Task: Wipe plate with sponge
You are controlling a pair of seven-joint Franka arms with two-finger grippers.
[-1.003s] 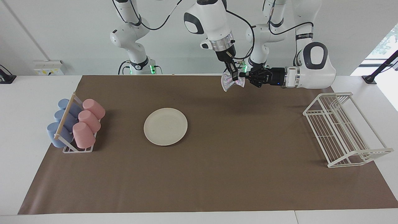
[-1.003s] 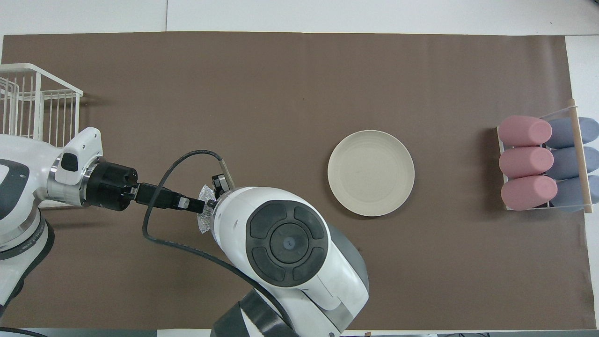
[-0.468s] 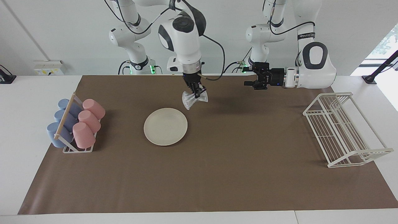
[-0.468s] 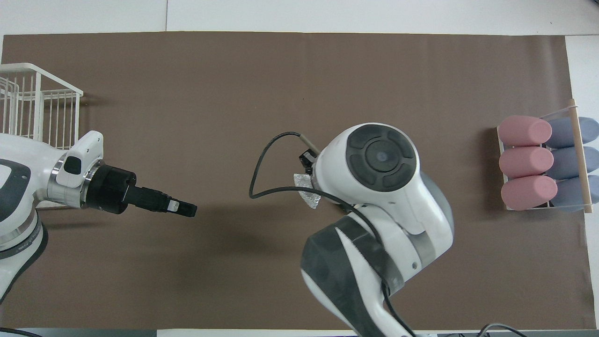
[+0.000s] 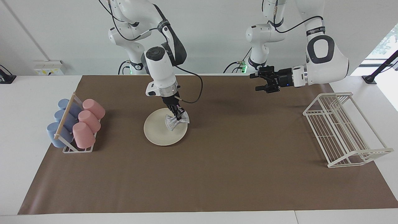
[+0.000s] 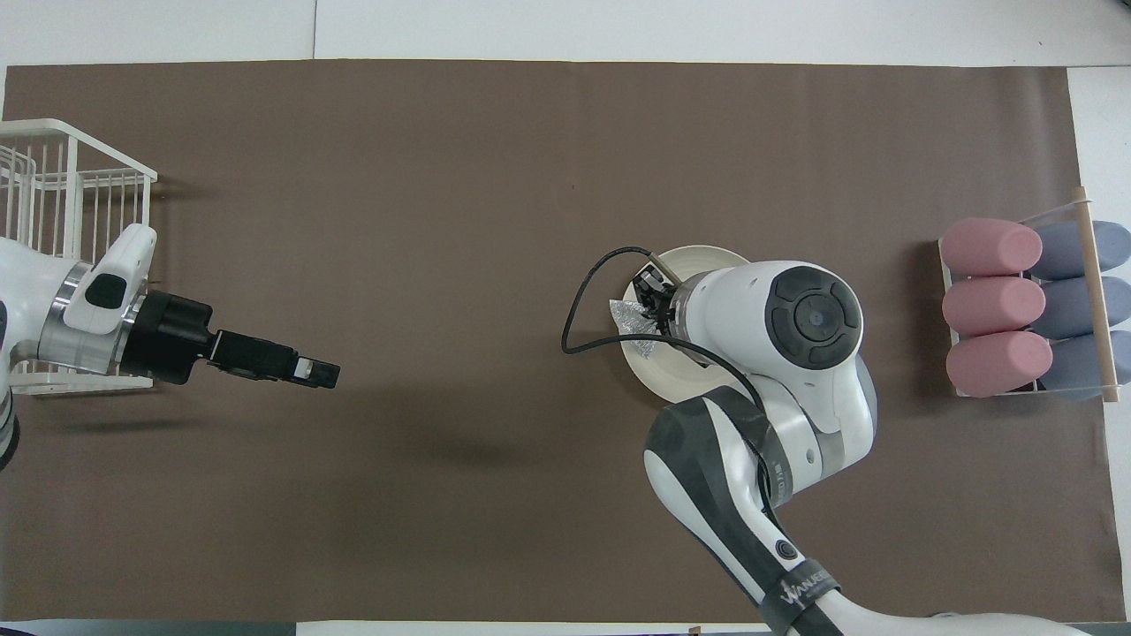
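While the sponge point(image 5: 176, 121) is pinched in the right gripper's point(image 5: 178, 115) jaws, it is held directly above the plate point(image 5: 158, 132), over its rim toward the left arm's end; the left gripper point(image 5: 260, 82), jaws wide, waits well apart.

The cream plate point(image 5: 161, 133) lies flat on the bench. My right end effector point(image 5: 178, 116) pinches the silvery, crumpled sponge point(image 5: 176, 122) at its middle. The sponge sits over the plate's edge toward the left arm's end.

Matt cream plate point(image 5: 158, 133), sparkly crinkled sponge point(image 5: 176, 121), white wire rack point(image 5: 343, 130).
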